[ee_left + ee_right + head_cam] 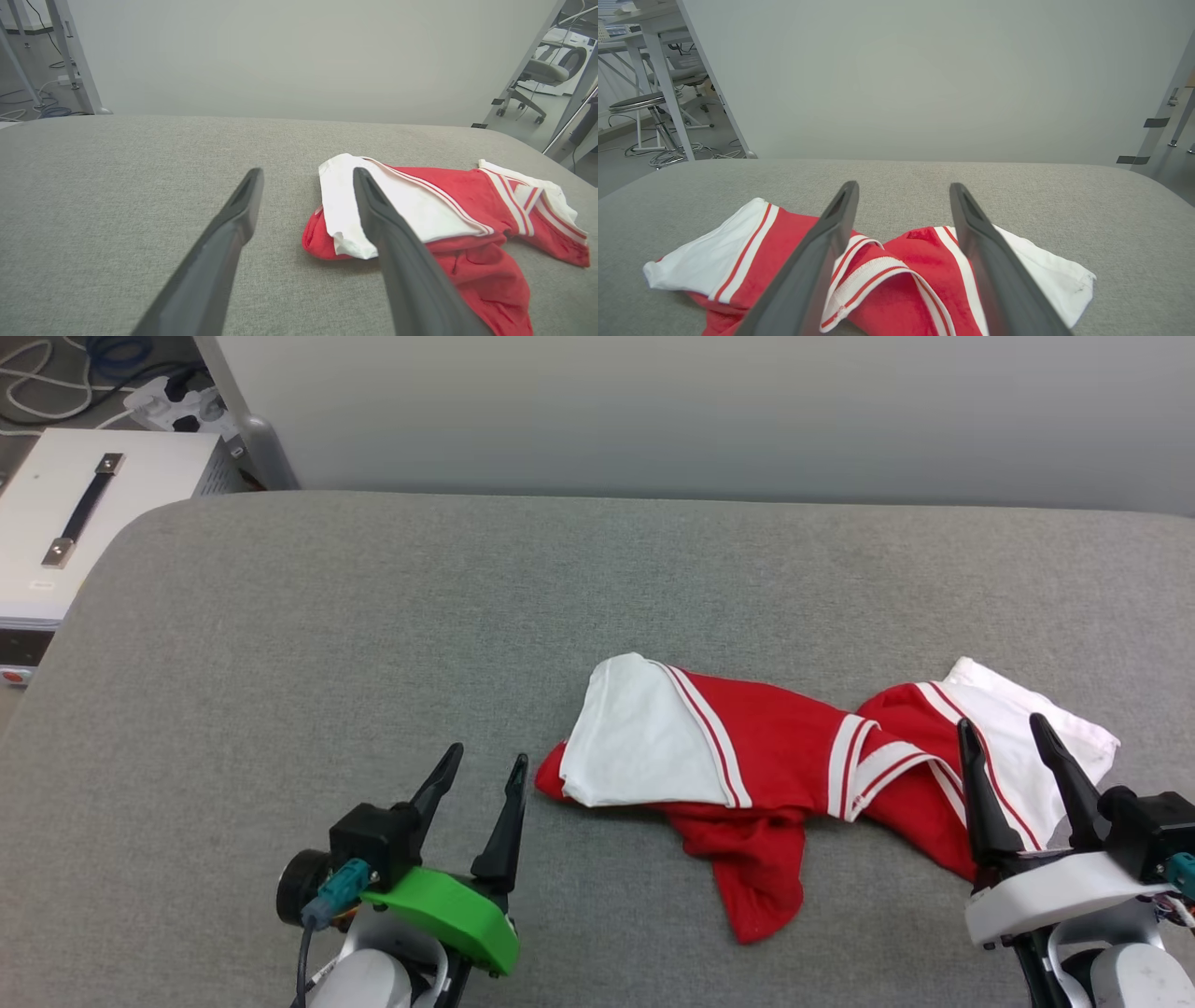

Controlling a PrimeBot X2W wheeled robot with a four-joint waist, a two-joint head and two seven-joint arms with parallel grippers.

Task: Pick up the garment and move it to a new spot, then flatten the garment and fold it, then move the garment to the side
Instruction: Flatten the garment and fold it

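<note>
The garment (775,765) lies crumpled on the grey padded table (373,635), right of centre: red body, white sleeves, red-and-white striped trim. No printed number shows. My left gripper (485,765) stands open over bare table just left of the garment's left white sleeve (402,205), holding nothing. My right gripper (1004,726) is open above the garment's right end, its fingers apart over the right white sleeve (1041,266) and the striped collar (873,275), with no cloth between them.
A white box with a black handle (84,513) stands off the table's far left corner, with cables and a power strip (177,406) behind it. A pale wall panel (709,411) runs along the table's far edge. An office chair (542,74) stands on the floor beyond.
</note>
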